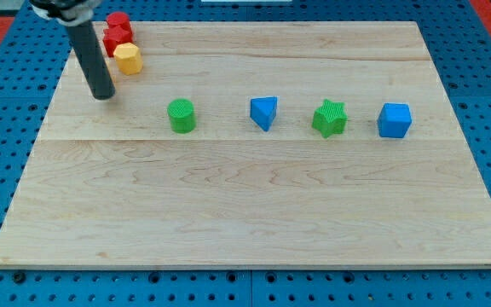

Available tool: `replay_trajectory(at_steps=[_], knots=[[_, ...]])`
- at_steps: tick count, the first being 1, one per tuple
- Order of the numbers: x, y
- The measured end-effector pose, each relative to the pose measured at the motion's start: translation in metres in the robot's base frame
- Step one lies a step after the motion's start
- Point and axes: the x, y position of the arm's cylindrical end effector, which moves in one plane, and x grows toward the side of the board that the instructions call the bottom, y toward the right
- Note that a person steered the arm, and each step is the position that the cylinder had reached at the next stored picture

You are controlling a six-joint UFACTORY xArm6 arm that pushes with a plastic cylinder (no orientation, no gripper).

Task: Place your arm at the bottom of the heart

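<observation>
Rod and mount come into the view at its top left corner. The dark rod slants down from there, its upper end further to the view's left than its lower end. My tip rests on the pale wooden tabletop near the left part of its far edge. It is a plain rod end that grips and carries nothing, and it touches no block.

Just up and to the view's right of my tip sits a tight cluster of three blocks. The nearest block is a yellow-orange one mostly hidden behind the rod, just above my tip; the cluster's yellow block is close to my tip but apart from it. Above it is a red block, touching or almost touching it. A second red block lies above that, by the tabletop's far edge. The heart may be the block behind the rod, but too little of it shows to tell. My tip lies below the whole cluster and slightly to the view's left of it.

To the view's right of my tip, and a little lower, four blocks stand in a spaced row. First comes a green cylinder, then a blue triangle, a green star and, farthest off, a blue cube. All four are well apart from my tip.
</observation>
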Motion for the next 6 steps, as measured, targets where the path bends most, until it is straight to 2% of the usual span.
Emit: replay_trajectory(at_steps=[1, 2, 3, 4, 5, 6], knots=[[-0.030, 0.049], [-0.035, 0.055], [-0.006, 0.034], [0.003, -0.044], [-0.017, -0.077], [-0.038, -0.070]])
